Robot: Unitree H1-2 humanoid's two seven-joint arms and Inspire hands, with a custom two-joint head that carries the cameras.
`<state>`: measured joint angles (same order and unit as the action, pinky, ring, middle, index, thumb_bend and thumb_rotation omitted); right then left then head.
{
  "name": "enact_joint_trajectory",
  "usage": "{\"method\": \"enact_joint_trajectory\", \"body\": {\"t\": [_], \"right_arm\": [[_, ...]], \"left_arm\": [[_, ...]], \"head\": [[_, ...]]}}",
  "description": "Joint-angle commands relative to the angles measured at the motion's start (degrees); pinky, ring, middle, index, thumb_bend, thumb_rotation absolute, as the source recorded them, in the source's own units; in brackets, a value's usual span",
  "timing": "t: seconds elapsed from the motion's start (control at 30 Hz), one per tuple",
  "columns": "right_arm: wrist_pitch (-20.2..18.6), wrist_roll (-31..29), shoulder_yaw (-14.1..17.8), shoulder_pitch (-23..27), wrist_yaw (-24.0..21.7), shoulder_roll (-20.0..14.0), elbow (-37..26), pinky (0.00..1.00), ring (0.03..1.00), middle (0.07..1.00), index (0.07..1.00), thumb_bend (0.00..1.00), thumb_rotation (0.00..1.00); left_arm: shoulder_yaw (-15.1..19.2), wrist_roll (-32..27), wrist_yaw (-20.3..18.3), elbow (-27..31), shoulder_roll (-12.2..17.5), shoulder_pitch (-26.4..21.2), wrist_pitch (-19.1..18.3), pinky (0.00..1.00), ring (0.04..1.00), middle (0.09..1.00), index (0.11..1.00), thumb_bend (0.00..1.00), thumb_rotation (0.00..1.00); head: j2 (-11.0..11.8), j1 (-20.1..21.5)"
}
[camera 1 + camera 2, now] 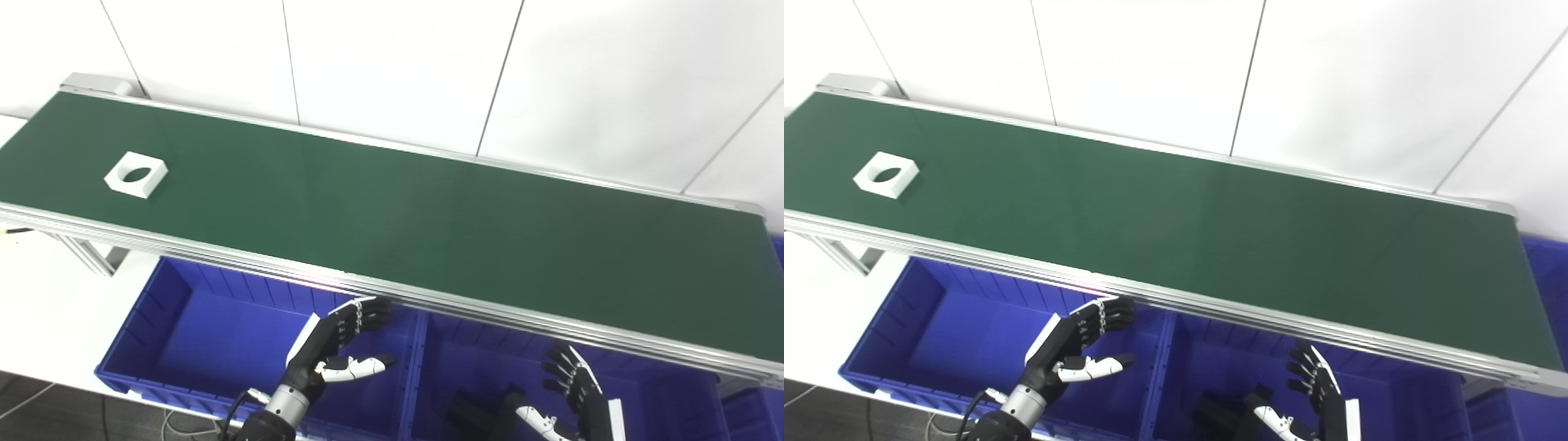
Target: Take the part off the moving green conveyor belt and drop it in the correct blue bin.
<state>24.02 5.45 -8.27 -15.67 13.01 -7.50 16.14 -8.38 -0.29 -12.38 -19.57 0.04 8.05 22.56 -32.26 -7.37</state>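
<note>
Part (136,174), a white square block with a round hole, rides the far-left conveyor belt (429,220), untouched. Left hand (337,346) and right hand (572,392) hover released, empty, over the blue bins (202,331); picking and dropping remain.

My right hand (572,398) is cut off by bottom edge; dark stuff (474,413) in the right bin (661,392), can't ID, too blurry.
</note>
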Motion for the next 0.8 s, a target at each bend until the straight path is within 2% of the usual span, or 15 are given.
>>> {"method": "enact_joint_trajectory", "body": {"t": [0.0, 0.27, 0.37, 0.57, 0.77], "right_arm": [[2.9, -0.9, 0.5, 0.3, -0.8, -0.1, -0.7, 0.68, 0.771, 0.809, 0.840, 0.62, 0.02], [2.9, -1.5, 0.8, 1.3, -1.5, -0.7, 1.3, 0.66, 0.762, 0.804, 0.836, 0.62, 0.03], [2.9, -2.2, 1.0, 1.7, -2.1, -0.8, 2.2, 0.66, 0.763, 0.804, 0.836, 0.62, 0.04], [2.9, -1.5, 0.8, 2.0, -1.5, -0.8, 3.3, 0.64, 0.756, 0.800, 0.837, 0.62, 0.04], [2.9, -1.2, 0.8, 2.0, -1.1, -0.7, 4.0, 0.65, 0.756, 0.800, 0.835, 0.62, 0.02]], "left_arm": [[-0.5, -0.3, 0.0, 0.3, -0.6, -1.2, 2.9, 0.80, 0.758, 0.775, 0.761, 0.56, 0.00], [-0.8, 0.7, 0.6, -2.1, -0.9, -2.0, 4.1, 0.79, 0.754, 0.773, 0.760, 0.56, 0.00], [-0.8, 0.7, 0.9, -3.4, -1.1, -2.3, 4.2, 0.79, 0.753, 0.770, 0.758, 0.57, 0.00], [-1.0, 1.0, 1.1, -4.6, -1.2, -2.9, 4.3, 0.79, 0.750, 0.766, 0.750, 0.63, 0.00], [-1.0, 1.0, 1.2, -5.1, -1.1, -3.0, 4.3, 0.78, 0.741, 0.757, 0.742, 0.65, 0.00]], "head": [[0.0, -0.1], [2.9, -1.7], [4.8, -2.2], [6.7, -3.0], [7.3, -3.2]]}}
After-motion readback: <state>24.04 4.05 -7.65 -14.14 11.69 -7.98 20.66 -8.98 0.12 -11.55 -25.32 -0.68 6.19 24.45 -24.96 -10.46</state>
